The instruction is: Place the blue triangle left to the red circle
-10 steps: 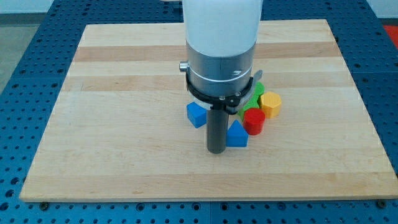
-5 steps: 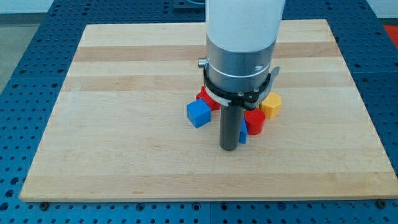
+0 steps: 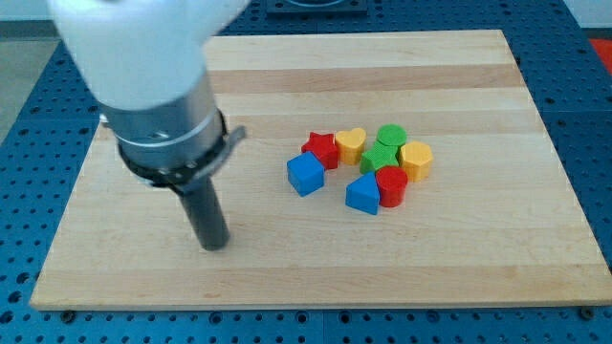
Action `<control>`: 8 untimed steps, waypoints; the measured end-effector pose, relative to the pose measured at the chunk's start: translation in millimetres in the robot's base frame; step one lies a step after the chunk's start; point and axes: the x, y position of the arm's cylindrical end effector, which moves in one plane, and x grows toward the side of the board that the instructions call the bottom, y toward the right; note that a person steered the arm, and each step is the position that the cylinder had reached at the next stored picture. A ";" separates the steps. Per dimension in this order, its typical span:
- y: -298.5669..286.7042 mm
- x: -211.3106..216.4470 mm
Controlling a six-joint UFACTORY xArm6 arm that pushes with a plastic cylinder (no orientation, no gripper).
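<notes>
Well left of the blue triangle and red circle, my tip touches nothing.

The arm is blurry and cut off at the top. The green star is partly hidden behind the red circle.

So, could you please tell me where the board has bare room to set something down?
Bare wood runs along the view's top edge, the whole right side beyond the yellow hexagon, and the bottom strip below the blue triangle. My tip occupies the lower left. The cluster around the red circle is crowded.
</notes>
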 end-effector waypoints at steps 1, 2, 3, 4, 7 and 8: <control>-8.7 -25.0; -8.7 -56.1; -8.7 -92.6; -1.6 -121.5; 65.2 -123.4; 83.1 -121.0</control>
